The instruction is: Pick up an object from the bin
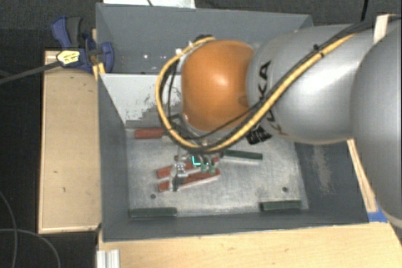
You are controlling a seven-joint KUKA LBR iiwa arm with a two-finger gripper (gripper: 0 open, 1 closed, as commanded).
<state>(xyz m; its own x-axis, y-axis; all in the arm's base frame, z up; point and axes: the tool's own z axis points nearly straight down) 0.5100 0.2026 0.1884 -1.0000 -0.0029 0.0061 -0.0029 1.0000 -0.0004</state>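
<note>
The claw [190,167] hangs low over the floor of the bin [113,154], straight beneath the orange cover [213,85] of the wrist. That placing reads as a top-down approach: the arm [314,91] reaches over the side wall so that the claw can meet from above whatever lies flat below it. Whether the claw is spread or pressed together I cannot tell, since the wrist and its looping cables [164,103] hide most of it. Nor can I tell whether it touches anything.

Directly under the claw lies a small cluster of reddish-brown sticks [200,179], which I judge the likeliest thing to be picked. They spread from beneath the claw toward the view's left and a little toward the near wall. They are thin, short, flat bars of a rusty red, lying roughly side by side at a slight slant, the one nearest the claw being the longest. Lying so flat on the floor, they offer little height to grip, so a pinch across the narrow width seems the sensible way.

Up and to the view's left of the claw, apart from it, lies a single reddish-brown bar [149,133]. Just to the view's right of the claw lies a dark green rod [244,155]. Two dark strips [152,213] lie well apart from the claw, along the near wall
</note>
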